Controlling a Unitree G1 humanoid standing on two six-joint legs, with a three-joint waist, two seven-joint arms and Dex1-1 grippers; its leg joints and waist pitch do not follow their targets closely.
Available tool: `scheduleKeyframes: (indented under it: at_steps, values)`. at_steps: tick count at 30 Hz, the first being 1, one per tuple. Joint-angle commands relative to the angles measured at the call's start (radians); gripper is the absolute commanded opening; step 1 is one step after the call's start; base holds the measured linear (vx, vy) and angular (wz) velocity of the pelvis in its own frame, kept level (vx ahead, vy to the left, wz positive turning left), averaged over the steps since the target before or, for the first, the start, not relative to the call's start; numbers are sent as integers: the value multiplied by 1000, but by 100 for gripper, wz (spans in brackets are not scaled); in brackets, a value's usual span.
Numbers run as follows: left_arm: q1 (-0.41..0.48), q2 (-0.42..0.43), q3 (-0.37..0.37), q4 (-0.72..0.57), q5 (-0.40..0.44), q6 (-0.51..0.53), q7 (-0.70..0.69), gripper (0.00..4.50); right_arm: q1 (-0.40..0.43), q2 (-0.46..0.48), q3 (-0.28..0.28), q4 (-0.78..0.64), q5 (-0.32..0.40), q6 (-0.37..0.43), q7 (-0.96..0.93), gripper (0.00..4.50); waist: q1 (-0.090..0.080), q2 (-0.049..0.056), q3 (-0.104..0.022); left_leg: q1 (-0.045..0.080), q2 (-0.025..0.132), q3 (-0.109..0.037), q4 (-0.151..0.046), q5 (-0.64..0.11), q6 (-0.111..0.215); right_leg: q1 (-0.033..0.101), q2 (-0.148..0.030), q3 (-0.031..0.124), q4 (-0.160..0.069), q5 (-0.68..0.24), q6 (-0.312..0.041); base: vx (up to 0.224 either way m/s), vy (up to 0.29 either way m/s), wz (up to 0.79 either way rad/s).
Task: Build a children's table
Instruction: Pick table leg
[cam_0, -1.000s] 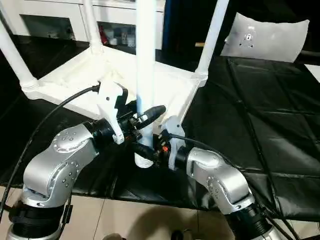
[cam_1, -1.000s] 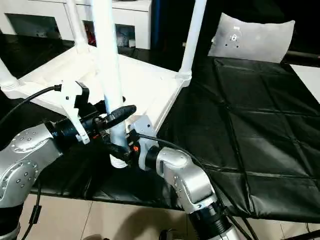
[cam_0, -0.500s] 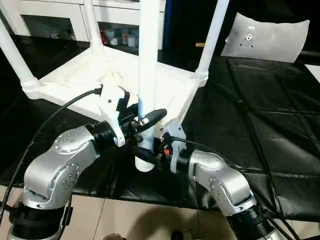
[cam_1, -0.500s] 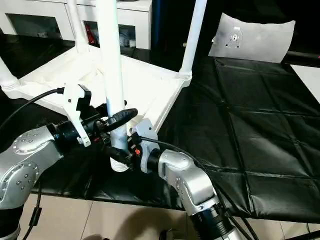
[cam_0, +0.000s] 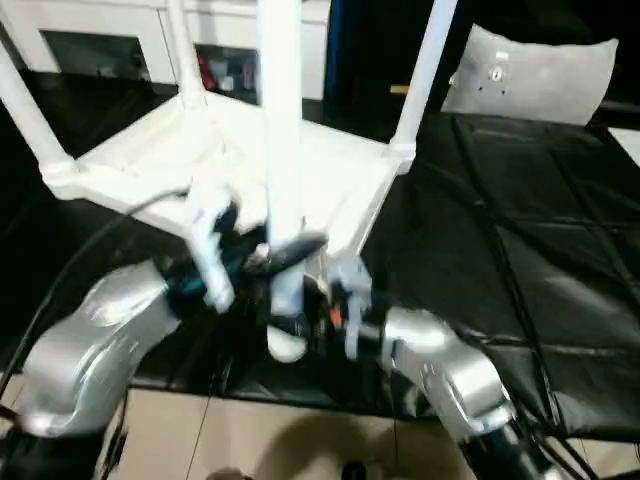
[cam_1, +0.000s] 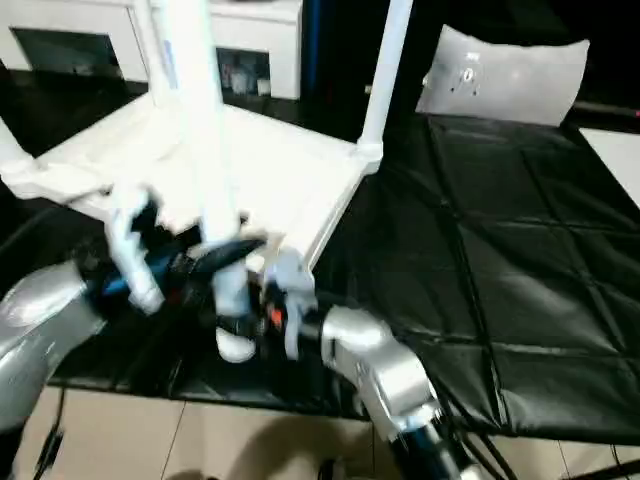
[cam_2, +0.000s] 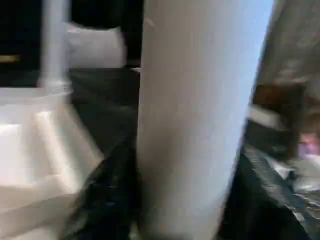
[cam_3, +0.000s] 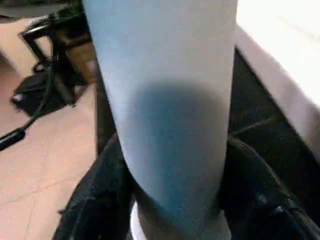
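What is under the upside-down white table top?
The table top lies on a black quilted cover that reaches past it on the right. What is under the middle of the top cannot be seen, because the top itself hides it.

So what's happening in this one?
The robot is assembling a white children's table. The tabletop lies upside down on a black mat with three legs already standing in its corner sockets. Both hands, the left hand and the right hand, are around the fourth leg, held upright at the near corner, not clearly seated yet.
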Motion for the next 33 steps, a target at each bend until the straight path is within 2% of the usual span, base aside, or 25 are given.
scheduleKeyframes:
  at_steps: [1, 5, 8, 10, 11, 13, 15, 16, 18, 19, 22, 24, 26, 29, 31, 32, 33]
  values:
    - [28, -7, -31, -2, -44, 21, -65, 295, -4, -9, -63, -23, 28, -27, -13, 199, 1, 19, -55, -8, 16, 9, -83, -167, 10, 66, -61, 54, -73, -286, -155, 0, 0, 0]
    - [40, -1, -42, 16, -41, 5, -85, 328, 11, -17, -59, -26, 25, -43, 1, 199, 0, 17, -53, -8, 15, 7, -85, -186, 11, 65, -63, 53, -80, -347, -131, 0, 0, 0]
    - [49, 4, -49, 25, -28, -13, -103, 348, 17, -19, -57, -25, 25, -56, 8, 199, 1, 17, -54, -9, 14, 6, -84, -181, 13, 65, -62, 53, -81, -358, -120, 0, 0, 0]
    - [52, 5, -49, 27, -25, -18, -107, 352, 20, -19, -57, -26, 27, -62, 13, 198, 0, 17, -55, -9, 16, 6, -84, -168, 13, 65, -62, 53, -78, -334, -126, 0, 0, 0]
    - [54, 8, -40, 30, -33, -15, -110, 383, 23, -17, -64, -31, 39, -69, 29, 198, -1, 18, -56, -10, 17, 6, -84, -161, 14, 66, -61, 53, -75, -311, -134, 0, 0, 0]
    - [54, 10, -33, 30, -40, -11, -112, 383, 25, -16, -70, -36, 52, -71, 42, 198, 0, 16, -58, -9, 17, 6, -83, -154, 20, 67, -61, 53, -72, -283, -145, 0, 0, 0]
    - [45, 37, -22, 24, -63, 20, -134, 404, 30, -47, -86, -82, 134, -45, 148, 195, 0, 18, -58, -8, 17, 7, -82, -150, 27, 68, -60, 53, -68, -256, -160, 0, 0, 0]
    - [43, 42, -21, 23, -65, 25, -140, 417, 31, -54, -88, -91, 151, -36, 169, 195, 1, 16, -59, -7, 17, 7, -82, -147, 30, 70, -59, 53, -67, -249, -161, 0, 0, 0]
    - [38, 52, -23, 29, -72, 30, -156, 430, 30, -72, -92, -108, 189, -14, 213, 195, 2, 20, -57, -8, 18, 7, -82, -144, 41, 68, -60, 53, -67, -242, -166, 0, 0, 0]
    - [32, 57, -27, 36, -76, 31, -173, 430, 26, -92, -91, -116, 212, 2, 255, 195, 3, 17, -58, -8, 17, 7, -82, -144, 45, 72, -60, 52, -69, -257, -165, 0, 0, 0]
    - [21, 65, -39, 46, -87, 38, -208, 432, 18, -121, -87, -117, 235, 21, 311, 195, 5, 17, -57, -8, 15, 8, -81, -156, 43, 70, -62, 52, -75, -305, -160, 0, 0, 0]
    - [4, 77, -64, 57, -69, 34, -236, 432, 5, -156, -64, -104, 222, 18, 365, 195, 7, 19, -58, -7, 16, 7, -80, -157, 41, 70, -63, 52, -75, -314, -158, 0, 0, 0]
    - [-15, 77, -76, 72, -61, 30, -252, 398, -6, -183, -43, -88, 201, 6, 405, 195, 7, 17, -56, -6, 16, 7, -80, -164, 40, 69, -63, 51, -78, -335, -152, 0, 0, 0]
    - [-45, 82, -80, 85, -89, 58, -284, 383, -21, -205, -28, -59, 188, -2, 438, 195, 9, 16, -54, -3, 14, 6, -81, -186, 31, 70, -67, 51, -85, -411, -137, 0, 0, 0]
    - [-56, 84, -80, 78, -110, 79, -298, 355, -31, -213, -26, -41, 178, -12, 451, 195, 11, 15, -58, -4, 15, 5, -80, -166, 30, 72, -67, 51, -81, -392, -139, 0, 0, 0]
    - [-59, 85, -80, 76, -120, 86, -304, 355, -34, -215, -26, -35, 177, -15, 455, 195, 11, 16, -59, -4, 15, 5, -79, -161, 31, 72, -66, 50, -80, -381, -143, 0, 0, 0]
    - [-67, 87, -76, 71, -156, 111, -322, 349, -47, -218, -31, -15, 175, -23, 468, 195, 10, 16, -61, -3, 15, 6, -78, -156, 31, 71, -65, 50, -76, -356, -159, 0, 0, 0]
